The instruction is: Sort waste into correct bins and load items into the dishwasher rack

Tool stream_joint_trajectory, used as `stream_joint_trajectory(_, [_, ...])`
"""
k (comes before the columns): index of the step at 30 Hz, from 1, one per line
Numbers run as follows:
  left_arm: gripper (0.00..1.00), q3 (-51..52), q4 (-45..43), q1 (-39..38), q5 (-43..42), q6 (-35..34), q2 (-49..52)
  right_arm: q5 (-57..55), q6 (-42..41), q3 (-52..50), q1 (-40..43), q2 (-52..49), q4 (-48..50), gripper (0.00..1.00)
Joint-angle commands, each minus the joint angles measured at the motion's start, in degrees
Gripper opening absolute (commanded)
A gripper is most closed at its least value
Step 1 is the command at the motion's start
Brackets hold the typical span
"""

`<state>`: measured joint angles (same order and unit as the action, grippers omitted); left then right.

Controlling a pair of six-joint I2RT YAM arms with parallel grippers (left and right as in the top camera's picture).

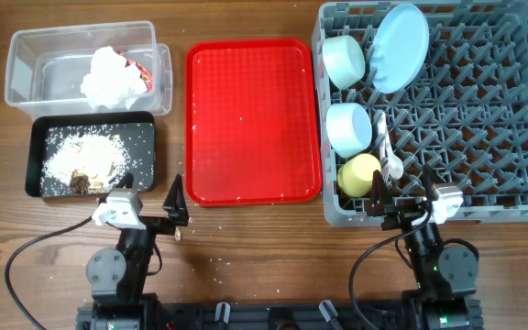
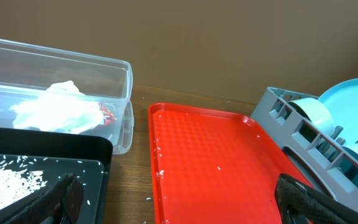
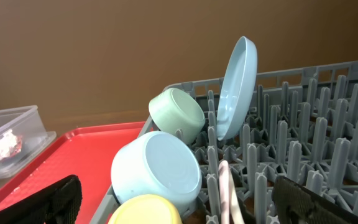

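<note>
The grey dishwasher rack [image 1: 484,119] holds the pale blue plate [image 1: 400,46] on edge, two pale blue bowls [image 1: 344,60] [image 1: 348,128], the yellow cup [image 1: 359,174] and white cutlery [image 1: 388,151]. The clear box [image 1: 35,69] holds the white napkin [image 1: 110,78] and the red wrapper [image 1: 143,73]. The black tray [image 1: 145,151] holds crumbs [image 1: 85,158]. My left gripper [image 1: 149,197] is open and empty at the red tray's front left corner. My right gripper [image 1: 401,194] is open and empty at the rack's front edge, near the cup [image 3: 145,210].
The flat red serving tray [image 1: 253,119] lies between the bins and the rack, with a few specks on it. Loose crumbs [image 1: 211,261] are scattered on the wooden table in front of it. Cables run from both arm bases.
</note>
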<state>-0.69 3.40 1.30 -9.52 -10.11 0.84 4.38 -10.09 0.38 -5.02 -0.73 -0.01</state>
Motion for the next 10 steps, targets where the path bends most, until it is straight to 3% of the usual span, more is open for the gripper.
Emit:
stream_joint_trajectory(1, [1.0,0.37,0.07,0.48,-0.28,0.7,-0.68,-0.92,-0.57,-0.09,-0.28,0.46,0.15,1.0])
stream_joint_trajectory(10, [1.0,0.37,0.07,0.48,-0.28,0.7,-0.68,-0.92,-0.57,-0.09,-0.28,0.46,0.15,1.0])
